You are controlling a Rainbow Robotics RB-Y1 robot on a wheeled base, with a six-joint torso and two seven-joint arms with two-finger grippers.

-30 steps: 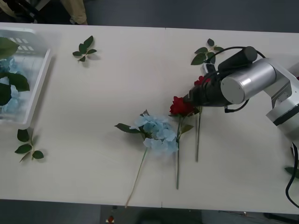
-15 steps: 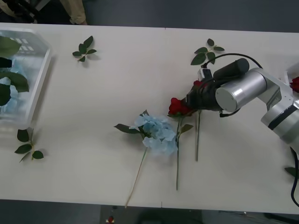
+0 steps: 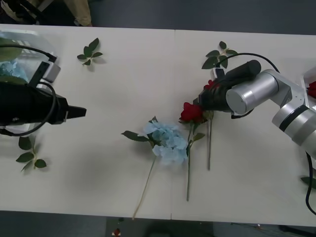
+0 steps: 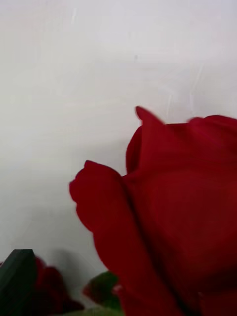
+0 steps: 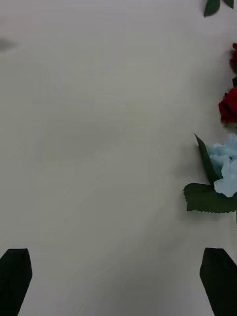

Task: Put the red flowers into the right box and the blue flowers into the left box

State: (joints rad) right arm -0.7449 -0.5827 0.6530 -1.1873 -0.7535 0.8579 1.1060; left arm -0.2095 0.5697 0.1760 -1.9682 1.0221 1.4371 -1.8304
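Two red flowers lie mid-table. One bloom (image 3: 190, 112) sits just left of my right gripper (image 3: 202, 101). The other bloom (image 3: 211, 85) is partly covered by that gripper, which is open, and a red bloom (image 4: 182, 212) looms right in front of its one visible finger (image 4: 17, 276). A blue flower (image 3: 165, 140) lies left of the roses, also seen as the blue flower (image 5: 224, 168) off to one side of my open left gripper (image 5: 117, 281). That left gripper (image 3: 81, 112) hovers over bare table. The left box (image 3: 29, 35) holds blue blooms. The right box (image 3: 308, 76) shows its edge, with something red in it.
Loose leaf sprigs lie at the back left (image 3: 89, 52), behind my right arm (image 3: 219, 55) and near the left front (image 3: 29, 153). The flower stems reach close to the table's front edge. Bare table lies between the left gripper and the flowers.
My left arm has swung in from the left and now reaches across the left box to over the table right of it. The right gripper has moved down slightly by the roses.
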